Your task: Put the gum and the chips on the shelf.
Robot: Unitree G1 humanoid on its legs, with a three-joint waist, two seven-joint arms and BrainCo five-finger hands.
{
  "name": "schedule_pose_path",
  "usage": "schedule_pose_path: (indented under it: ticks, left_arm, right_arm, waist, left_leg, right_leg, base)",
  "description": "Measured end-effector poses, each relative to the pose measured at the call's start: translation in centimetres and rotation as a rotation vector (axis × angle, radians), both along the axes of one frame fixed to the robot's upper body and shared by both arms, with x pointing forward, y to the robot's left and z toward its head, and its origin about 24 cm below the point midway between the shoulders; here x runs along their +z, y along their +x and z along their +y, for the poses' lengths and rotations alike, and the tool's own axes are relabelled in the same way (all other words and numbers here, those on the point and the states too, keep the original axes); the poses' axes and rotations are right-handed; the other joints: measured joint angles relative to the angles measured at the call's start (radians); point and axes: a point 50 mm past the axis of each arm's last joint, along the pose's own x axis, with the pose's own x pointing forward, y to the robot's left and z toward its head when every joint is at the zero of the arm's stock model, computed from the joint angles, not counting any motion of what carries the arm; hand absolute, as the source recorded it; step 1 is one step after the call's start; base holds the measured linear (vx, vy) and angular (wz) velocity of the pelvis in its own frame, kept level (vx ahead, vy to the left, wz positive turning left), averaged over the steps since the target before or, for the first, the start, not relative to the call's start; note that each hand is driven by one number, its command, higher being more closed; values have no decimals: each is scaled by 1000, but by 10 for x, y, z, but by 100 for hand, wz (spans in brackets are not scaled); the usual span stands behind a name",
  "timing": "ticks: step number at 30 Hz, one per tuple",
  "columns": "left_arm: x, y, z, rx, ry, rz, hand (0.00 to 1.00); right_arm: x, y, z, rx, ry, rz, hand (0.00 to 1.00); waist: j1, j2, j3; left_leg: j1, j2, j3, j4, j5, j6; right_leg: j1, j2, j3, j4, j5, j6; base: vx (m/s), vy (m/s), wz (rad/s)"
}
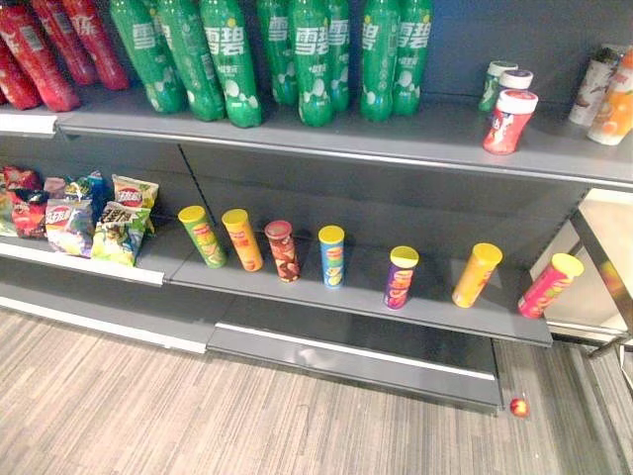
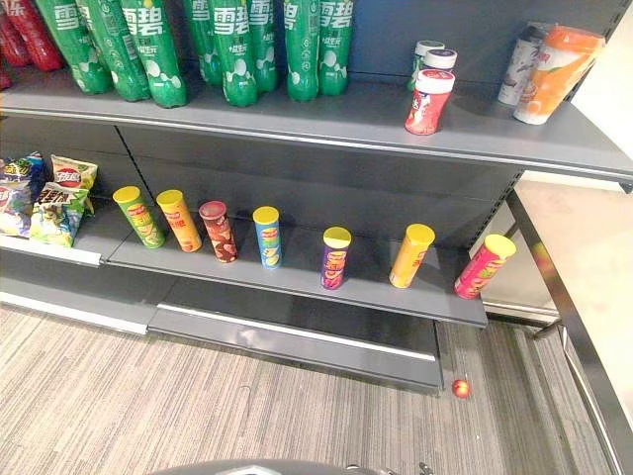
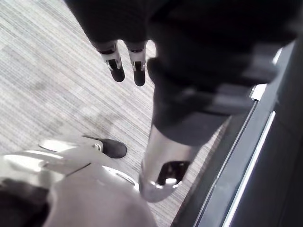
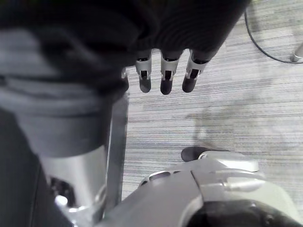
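On the upper shelf [image 1: 396,137], towards your right, you can see the gum: a red gum jar [image 1: 509,121] with a white lid stands near the front edge, and two more small jars [image 1: 499,84] sit just behind it. Further right on that board are an orange bottle [image 2: 554,74] and a pale can [image 2: 519,64] beside it. To the left, a crowd of green bottles [image 1: 297,59] fills the shelf, with red bottles [image 1: 49,45] at the far left end. Look one level down and you find the chips: seven chip cans [image 1: 332,255] stand on end in a row along the lower shelf [image 1: 435,315], each apart from its neighbours. From left to right they are the green can [image 1: 203,236], the orange can [image 1: 242,239], the brown can [image 1: 282,250], a blue one, the purple can [image 1: 401,277], the yellow can [image 1: 477,274] and the pink can [image 1: 550,285]. Snack bags [image 1: 89,218] are heaped at the left end of that level. A small red ball [image 1: 518,407] lies on the striped floor [image 1: 198,416], close to the shelf's bottom right corner. Your left hand [image 3: 116,68] hangs over the floor beside the shelf base, its fingers straight and loose. Your right hand [image 4: 165,78] hangs likewise over the floor, fingers relaxed side by side, well away from jar and cans.
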Motion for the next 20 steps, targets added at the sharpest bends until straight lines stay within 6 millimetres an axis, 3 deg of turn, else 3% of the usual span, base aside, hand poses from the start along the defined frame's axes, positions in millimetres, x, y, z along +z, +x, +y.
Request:
schedule_pose_path:
  ticks: [9,20]
  left_arm:
    - [-2,-9,-1,35,-37,16,0]
    - [-2,-11,-1,59,-51,13,0]
  right_arm:
    - [-6,-20,4,-207,66,83,0]
    - [-7,-19,5,-218,76,93,0]
  waist:
    - [-17,-8,-22]
    - [-23,-6,-21]
  left_leg:
    - [-12,-1,-20,0,-3,1]
    - [3,-1,-19,0,-5,6]
  right_leg:
    - [10,2,-14,-17,3,5]
    - [27,8,-16,-23,8,0]
  base:
    - [24,-2,6]
    - [29,-2,0]
